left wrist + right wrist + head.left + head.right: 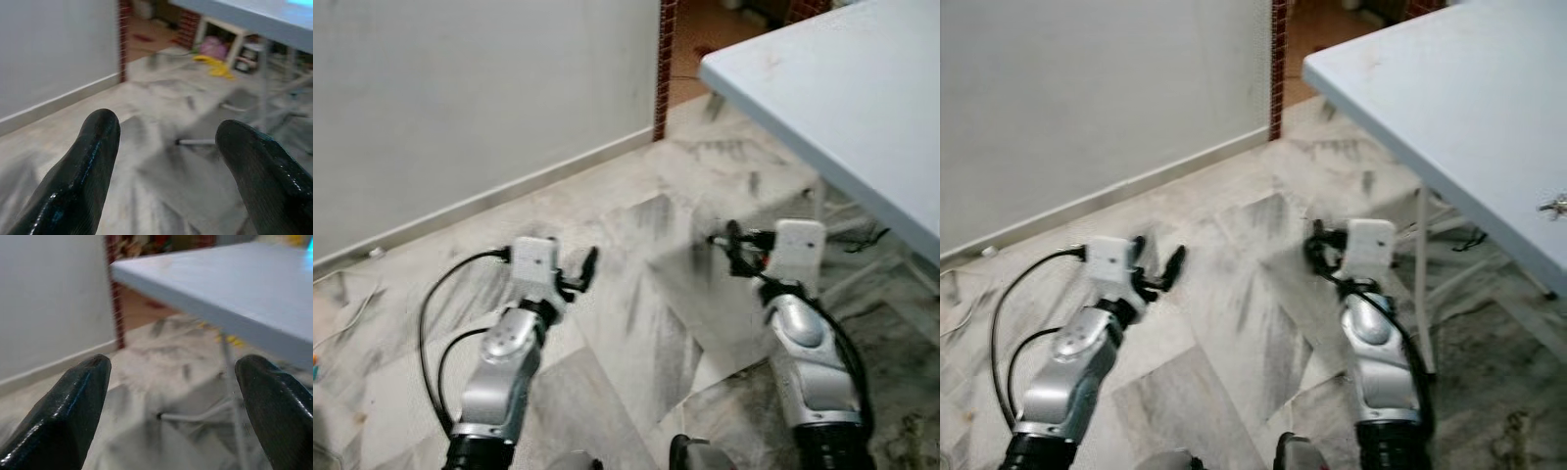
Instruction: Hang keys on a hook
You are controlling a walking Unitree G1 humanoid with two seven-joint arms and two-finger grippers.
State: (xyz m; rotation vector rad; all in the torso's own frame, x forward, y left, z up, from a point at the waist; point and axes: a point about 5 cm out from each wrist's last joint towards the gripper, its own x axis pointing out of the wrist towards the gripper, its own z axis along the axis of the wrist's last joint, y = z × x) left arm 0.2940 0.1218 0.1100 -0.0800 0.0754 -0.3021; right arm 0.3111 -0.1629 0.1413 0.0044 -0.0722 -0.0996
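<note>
Keys: a small metallic cluster (1554, 206) lies on the pale blue worktop (1469, 108) near its right edge; too small to be sure they are the keys.
Hook: cannot be made out on the white wall (480, 108).
Left claw (576, 274): spread, holding nothing, held high over the floor.
Right claw (729, 245): spread, holding nothing, just short of the worktop's edge.
Progress: judged, the keys are neither gripped nor hung; pickup and hanging remain.
Surface: grey-veined marble floor (646, 323), scuffed.
Room: red brick pillar (666, 69) by a doorway; the views are blurred.
</note>
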